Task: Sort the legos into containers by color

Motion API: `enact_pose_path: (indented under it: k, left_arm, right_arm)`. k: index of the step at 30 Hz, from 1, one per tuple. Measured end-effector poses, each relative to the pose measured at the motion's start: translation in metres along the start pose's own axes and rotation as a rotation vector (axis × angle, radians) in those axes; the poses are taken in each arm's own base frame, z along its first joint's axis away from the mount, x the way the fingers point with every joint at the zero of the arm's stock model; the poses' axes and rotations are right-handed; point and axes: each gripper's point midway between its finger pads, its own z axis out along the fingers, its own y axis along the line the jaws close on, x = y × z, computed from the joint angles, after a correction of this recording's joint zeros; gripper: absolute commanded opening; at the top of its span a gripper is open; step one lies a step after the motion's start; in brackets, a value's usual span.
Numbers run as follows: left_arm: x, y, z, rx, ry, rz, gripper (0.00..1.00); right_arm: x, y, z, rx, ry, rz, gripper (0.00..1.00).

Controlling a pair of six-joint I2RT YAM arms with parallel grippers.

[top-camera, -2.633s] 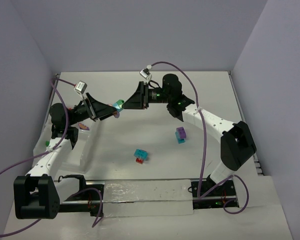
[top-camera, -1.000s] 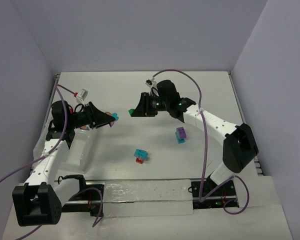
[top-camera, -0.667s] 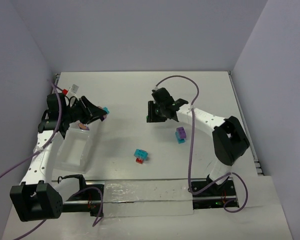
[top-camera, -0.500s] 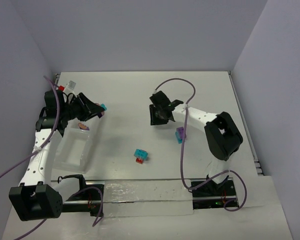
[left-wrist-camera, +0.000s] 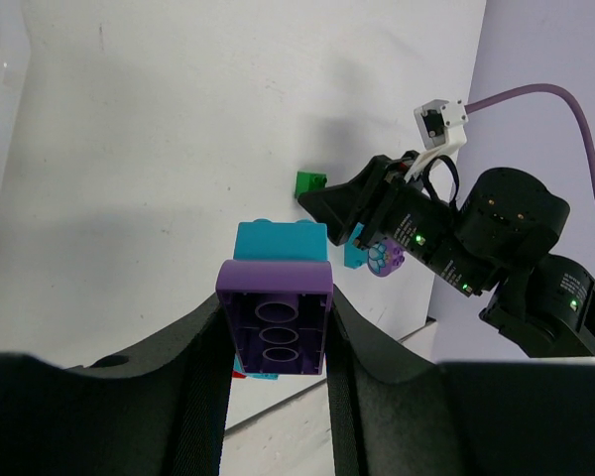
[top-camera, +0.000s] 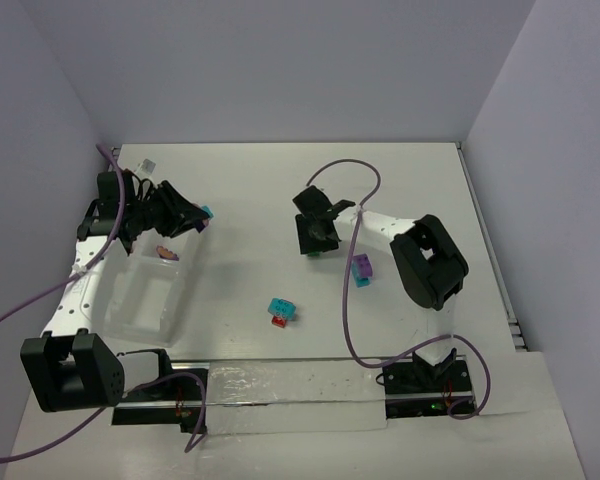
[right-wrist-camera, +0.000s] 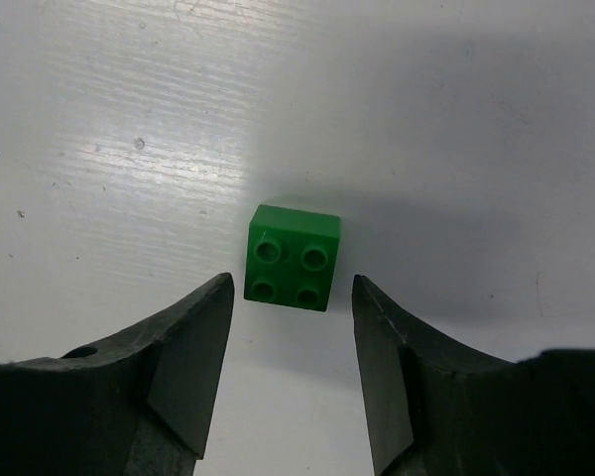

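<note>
Straddling the green lego [right-wrist-camera: 293, 257], the right end effector [right-wrist-camera: 291, 288] stands parted

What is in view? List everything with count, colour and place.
green brick: 1, green, table, beyond centre
held pair: 1, purple and cyan, in the left grip
purple-cyan pair: 1, purple on cyan, table, right of centre
cyan-red pair: 1, cyan on red, table centre
tray: 1, clear, table's left side
pinkish piece: 1, in the tray's far end
table: 1, white
left end effector: black, shut on the held pair
right end effector: black, open, straddling the green brick
</note>
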Motion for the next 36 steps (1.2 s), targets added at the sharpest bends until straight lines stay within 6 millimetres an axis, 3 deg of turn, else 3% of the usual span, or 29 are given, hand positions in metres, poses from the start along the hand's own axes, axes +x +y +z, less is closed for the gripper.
enact_pose_path:
  k: [3, 10, 13, 16, 20, 23, 30, 36]
  left_arm:
    - [0.000, 0.003, 0.001, -0.010, 0.000, -0.004, 0.00]
    - [0.001, 0.003, 0.001, -0.009, 0.004, -0.005, 0.00]
    - [0.003, 0.001, 0.001, 0.004, 0.015, -0.001, 0.00]
    - [0.008, -0.005, 0.002, 0.051, 0.042, 0.005, 0.00]
    - [0.024, -0.013, 0.003, 0.146, 0.111, 0.004, 0.00]
    - [0.032, -0.027, 0.000, 0.255, 0.153, 0.026, 0.00]
    - [0.039, -0.072, -0.024, 0.520, 0.220, 0.142, 0.00]
    - [0.047, -0.089, -0.039, 0.626, 0.265, 0.211, 0.00]
  right_arm:
    - [-0.002, 0.003, -0.001, -0.011, 0.000, 0.002, 0.80]
    - [0.005, 0.005, -0.005, -0.029, 0.031, 0.002, 0.79]
    - [0.000, 0.013, -0.017, -0.073, 0.033, 0.008, 0.77]
    - [-0.024, 0.035, -0.046, -0.186, -0.018, 0.012, 0.76]
    - [-0.067, 0.077, -0.103, -0.414, -0.122, -0.009, 0.74]
    - [-0.086, 0.111, -0.144, -0.618, -0.169, -0.039, 0.73]
    - [-0.082, 0.164, -0.208, -1.045, -0.125, -0.073, 0.73]
    - [-0.078, 0.182, -0.240, -1.269, -0.094, -0.074, 0.71]
